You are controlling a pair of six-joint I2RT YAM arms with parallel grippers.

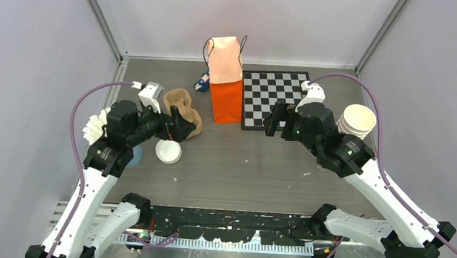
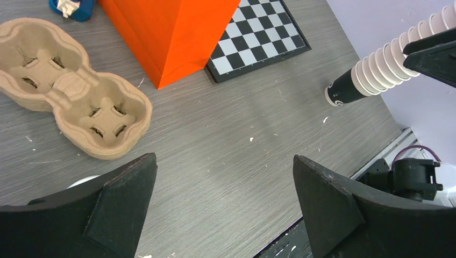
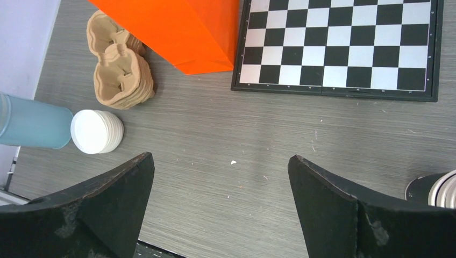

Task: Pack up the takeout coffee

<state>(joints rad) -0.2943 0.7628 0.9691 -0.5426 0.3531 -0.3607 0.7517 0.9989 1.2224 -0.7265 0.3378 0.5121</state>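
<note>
Orange bag [image 1: 228, 98] upright, handles up; left gripper [image 2: 223, 161], right gripper [image 3: 220, 158] agape, empty.

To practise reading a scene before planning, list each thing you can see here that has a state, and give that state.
left gripper: open, empty.
right gripper: open, empty.
orange paper bag: standing upright.
cup carrier: lying flat, wells empty.
white lids: stacked in one pile.
white cups: nested in a stack, lidless.
chessboard: lying flat, no pieces on it.

White arms [image 1: 91, 183], black joints [image 1: 123, 118], purple cables [image 1: 79, 124], black wedge-shaped pincer fingers [image 2: 115, 209]
</note>
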